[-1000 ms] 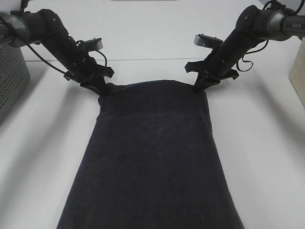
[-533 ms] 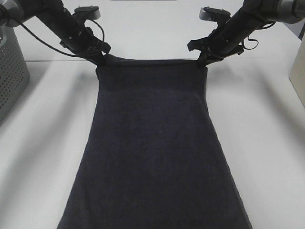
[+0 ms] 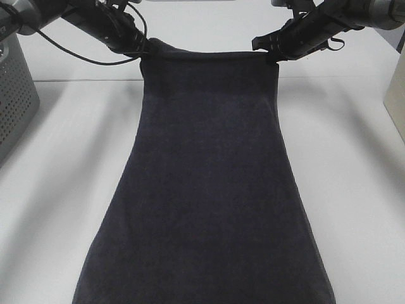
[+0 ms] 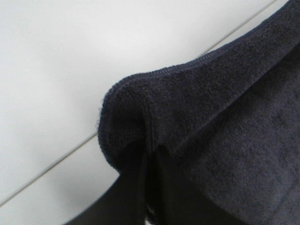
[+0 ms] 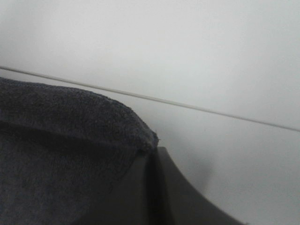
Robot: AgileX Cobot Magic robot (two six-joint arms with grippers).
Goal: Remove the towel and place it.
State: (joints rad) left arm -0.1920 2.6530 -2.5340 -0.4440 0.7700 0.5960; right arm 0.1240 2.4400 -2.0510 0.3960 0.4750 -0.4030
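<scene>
The dark navy towel [image 3: 209,183] hangs stretched from its two far corners and drapes down toward the near edge of the white table [image 3: 57,158]. My left gripper [image 3: 147,50] is shut on the towel's far left corner, held up off the table. My right gripper [image 3: 272,54] is shut on the far right corner at the same height. The left wrist view shows the hemmed corner of the towel [image 4: 154,112] pinched between dark fingers [image 4: 136,187]. The right wrist view shows the other corner of the towel [image 5: 79,126] above a dark finger [image 5: 164,187].
A grey perforated basket [image 3: 12,95] stands at the left edge of the table. A beige object [image 3: 395,95] sits at the right edge. The white table top goes on past a thin seam line.
Both grippers have risen and moved back with the towel's far corners. The far edge went from lying on the table to hanging taut in the air.
</scene>
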